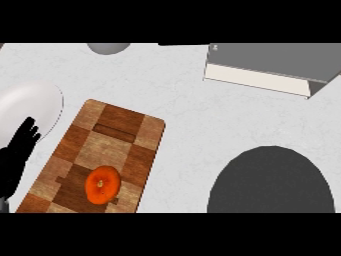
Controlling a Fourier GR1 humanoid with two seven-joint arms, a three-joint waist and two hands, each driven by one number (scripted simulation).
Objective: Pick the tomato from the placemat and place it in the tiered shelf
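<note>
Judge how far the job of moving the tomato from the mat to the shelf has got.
The tomato lies on the brown checked mat, not in the grey shelf, so the whole move is left. The left hand rests open at the left edge, holding nothing. The right hand is out of view.

A single head view looks steeply down on the counter (188, 125), seemingly from close above, the placemat (99, 160) lower left.
</note>
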